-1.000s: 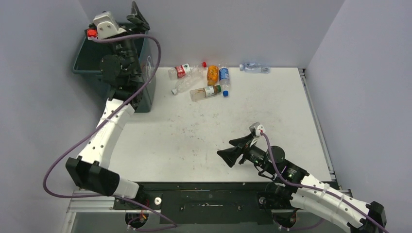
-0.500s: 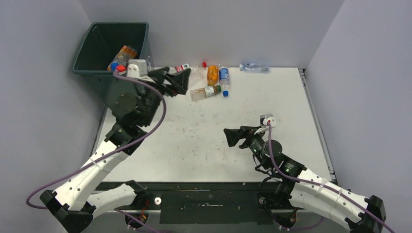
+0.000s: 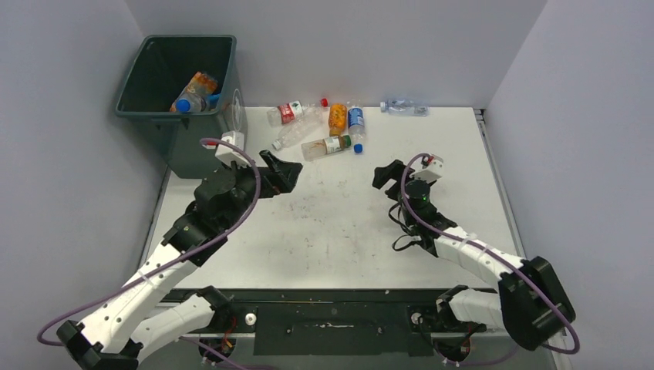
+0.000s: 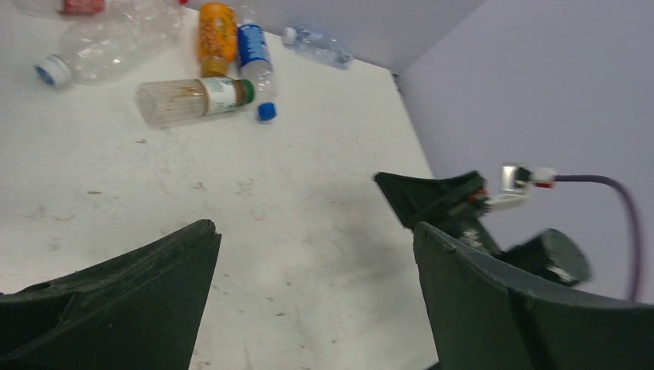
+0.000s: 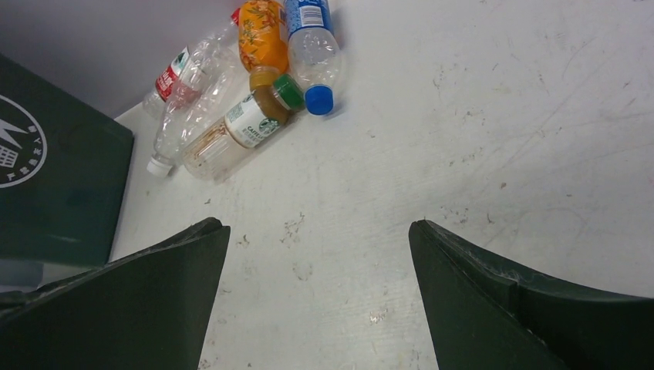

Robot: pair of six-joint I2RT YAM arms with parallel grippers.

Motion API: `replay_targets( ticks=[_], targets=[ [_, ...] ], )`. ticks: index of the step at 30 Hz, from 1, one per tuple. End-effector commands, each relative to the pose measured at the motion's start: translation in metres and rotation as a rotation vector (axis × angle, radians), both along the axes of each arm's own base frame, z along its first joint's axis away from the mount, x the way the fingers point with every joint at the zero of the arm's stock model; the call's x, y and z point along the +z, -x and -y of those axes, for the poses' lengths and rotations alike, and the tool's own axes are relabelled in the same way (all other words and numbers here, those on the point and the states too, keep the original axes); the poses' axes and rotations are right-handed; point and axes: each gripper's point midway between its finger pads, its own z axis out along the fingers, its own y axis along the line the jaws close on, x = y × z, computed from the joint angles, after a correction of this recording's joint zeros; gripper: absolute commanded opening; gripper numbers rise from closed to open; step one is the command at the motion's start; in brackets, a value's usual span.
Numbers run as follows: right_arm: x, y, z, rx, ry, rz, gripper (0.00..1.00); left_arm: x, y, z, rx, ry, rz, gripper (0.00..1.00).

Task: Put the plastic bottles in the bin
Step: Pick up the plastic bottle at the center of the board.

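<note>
The dark green bin [image 3: 131, 104] stands at the table's far left corner, with a few bottles [image 3: 194, 91] inside. Several plastic bottles lie clustered at the table's back: a red-label one [image 3: 287, 112], a clear one [image 3: 297, 131], an orange one [image 3: 337, 119], a blue-label one [image 3: 355, 122] and a brown one with a green cap [image 3: 328, 146]. Another clear bottle [image 3: 405, 107] lies against the back wall. My left gripper [image 3: 284, 173] is open and empty, just short of the cluster. My right gripper [image 3: 385, 176] is open and empty, right of the cluster.
The left wrist view shows the brown bottle [image 4: 193, 99] ahead on the left and my right gripper [image 4: 432, 200] on the right. The right wrist view shows the brown bottle [image 5: 239, 127] ahead and the bin's side [image 5: 46, 185] at left. Grey walls surround the table.
My left arm swung from above the bin down and right over the table, near the bottles. My right arm reached forward toward the back of the table.
</note>
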Motion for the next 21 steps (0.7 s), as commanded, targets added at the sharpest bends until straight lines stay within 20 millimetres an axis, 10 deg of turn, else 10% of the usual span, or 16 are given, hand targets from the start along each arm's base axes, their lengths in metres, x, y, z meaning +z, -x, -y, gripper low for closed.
replay_targets(
  ticks=[1, 11, 21],
  targets=[
    [0.035, -0.041, -0.004, -0.063, -0.106, 0.128, 0.90, 0.046, 0.035, 0.029, -0.137, 0.313, -0.067, 0.96],
    [-0.047, -0.152, -0.057, 0.046, -0.052, 0.005, 0.90, 0.042, 0.065, 0.051, -0.176, 0.335, -0.176, 0.96],
    [-0.095, -0.221, -0.074, 0.077, 0.001, -0.044, 0.91, 0.032, 0.045, 0.040, -0.168, 0.333, -0.115, 0.96]
  ],
)
